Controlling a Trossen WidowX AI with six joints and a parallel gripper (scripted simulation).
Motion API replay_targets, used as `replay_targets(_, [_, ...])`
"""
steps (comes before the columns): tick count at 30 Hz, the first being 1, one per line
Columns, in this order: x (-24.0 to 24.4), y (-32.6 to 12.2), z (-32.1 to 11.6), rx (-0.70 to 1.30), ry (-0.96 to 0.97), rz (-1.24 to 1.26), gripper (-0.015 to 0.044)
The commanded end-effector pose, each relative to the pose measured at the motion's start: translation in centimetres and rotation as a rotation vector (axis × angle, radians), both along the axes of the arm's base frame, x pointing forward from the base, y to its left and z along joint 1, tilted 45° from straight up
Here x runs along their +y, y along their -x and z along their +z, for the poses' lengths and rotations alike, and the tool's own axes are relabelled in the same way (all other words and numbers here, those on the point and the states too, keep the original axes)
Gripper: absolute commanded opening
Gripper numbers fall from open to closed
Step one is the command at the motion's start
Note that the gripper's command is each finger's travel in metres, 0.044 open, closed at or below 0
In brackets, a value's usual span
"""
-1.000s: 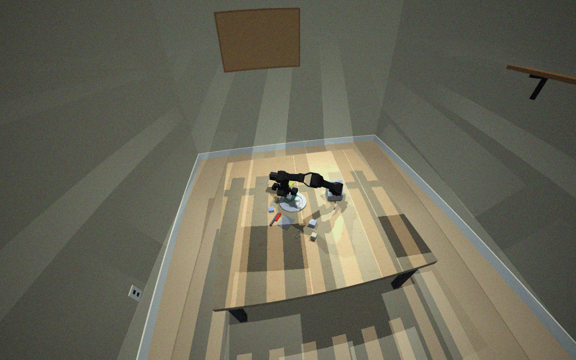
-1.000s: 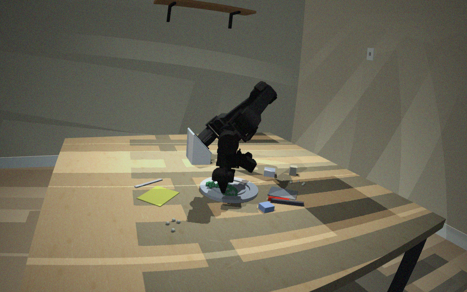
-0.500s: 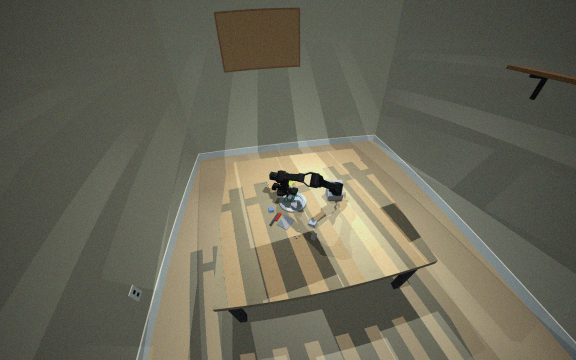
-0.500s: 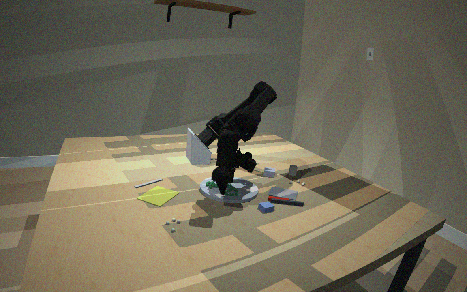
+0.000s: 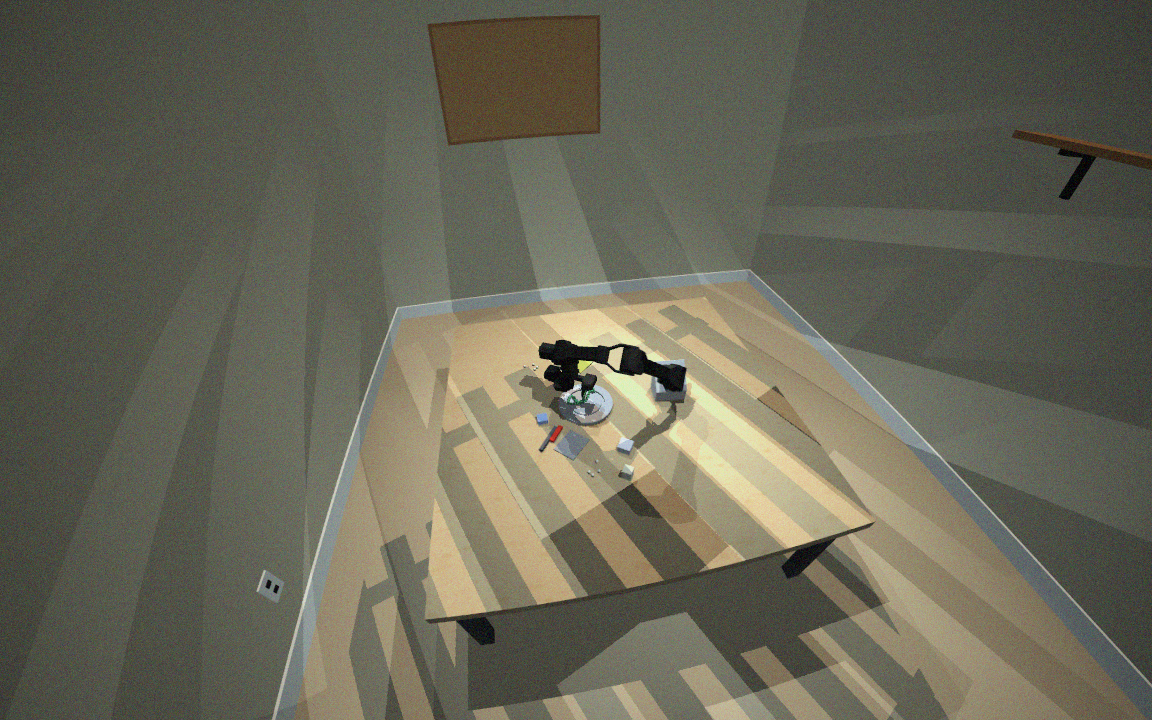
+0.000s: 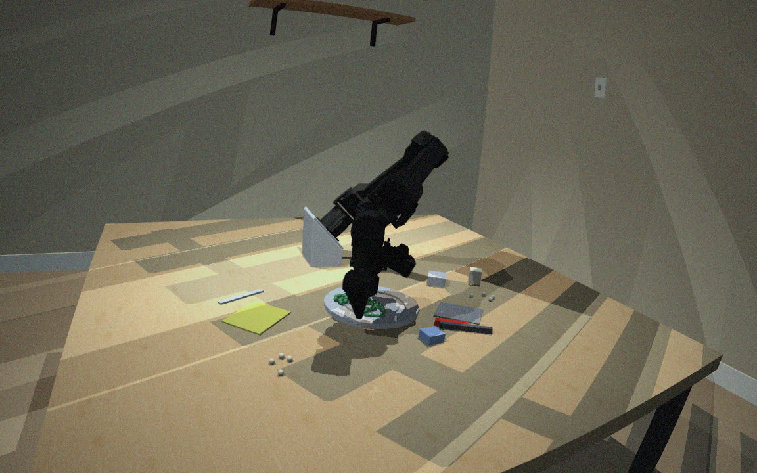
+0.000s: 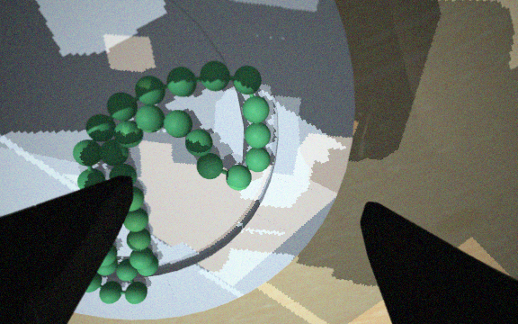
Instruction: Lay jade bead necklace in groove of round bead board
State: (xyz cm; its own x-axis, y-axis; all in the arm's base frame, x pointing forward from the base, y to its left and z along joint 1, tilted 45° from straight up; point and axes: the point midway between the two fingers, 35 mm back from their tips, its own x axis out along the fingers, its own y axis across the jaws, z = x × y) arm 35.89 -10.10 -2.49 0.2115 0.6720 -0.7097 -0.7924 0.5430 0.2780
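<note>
The jade bead necklace (image 5: 573, 400) (image 6: 376, 307) (image 7: 257, 135) lies bunched on the round bead board (image 5: 609, 408) (image 6: 408, 306) (image 7: 322, 99), a pale grey disc with a ring groove. In the wrist view, a few beads at the right end of its loop lie along the groove; other beads are folded in a double strand across the inner disc, and the lower ones reach the outer rim. My gripper (image 6: 359, 316) (image 7: 250, 200) is open and empty, low over the board. Its left finger covers part of the double strand; its right finger is past the board's edge.
A yellow sheet (image 5: 585, 366) (image 6: 256, 318), grey stick (image 6: 240, 296), blue block (image 5: 541, 418) (image 6: 432, 336), red-and-black tool (image 5: 555, 434) (image 6: 469, 328) and grey plate (image 5: 573, 444) (image 6: 460, 312) lie around the board. Two pale blocks (image 6: 436, 278) (image 6: 474, 276) and small loose beads (image 6: 281, 356) stand farther off.
</note>
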Motion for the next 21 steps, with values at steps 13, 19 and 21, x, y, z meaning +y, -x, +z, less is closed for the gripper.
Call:
replay_targets(13, [-0.1, -0.05, 0.07, -0.002, 0.003, 0.003, 0.044])
replay_targets(19, [-0.06, -0.09, 0.28, 0.037, -0.01, -0.038, 0.0388])
replay_targets(21, [0.05, -0.17, 0.88, 0.148, -0.045, -0.156, 0.0335])
